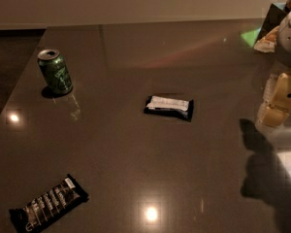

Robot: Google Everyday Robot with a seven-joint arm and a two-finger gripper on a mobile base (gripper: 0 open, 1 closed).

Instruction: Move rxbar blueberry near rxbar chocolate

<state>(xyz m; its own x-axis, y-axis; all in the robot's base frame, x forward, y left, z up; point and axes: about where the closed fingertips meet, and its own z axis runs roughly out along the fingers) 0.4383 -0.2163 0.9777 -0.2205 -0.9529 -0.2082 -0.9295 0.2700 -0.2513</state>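
Note:
The rxbar blueberry is a dark blue bar with a white label panel. It lies flat near the middle of the dark table. The rxbar chocolate is a black bar with rows of white lettering. It lies flat at the front left, far from the blueberry bar. My gripper is the beige part at the right edge, above the table and well to the right of the blueberry bar. It holds nothing that I can see.
A green soda can stands upright at the back left. Snack packets lie at the back right corner under my arm. The table's left edge runs diagonally past the can. My arm's shadow falls at the front right.

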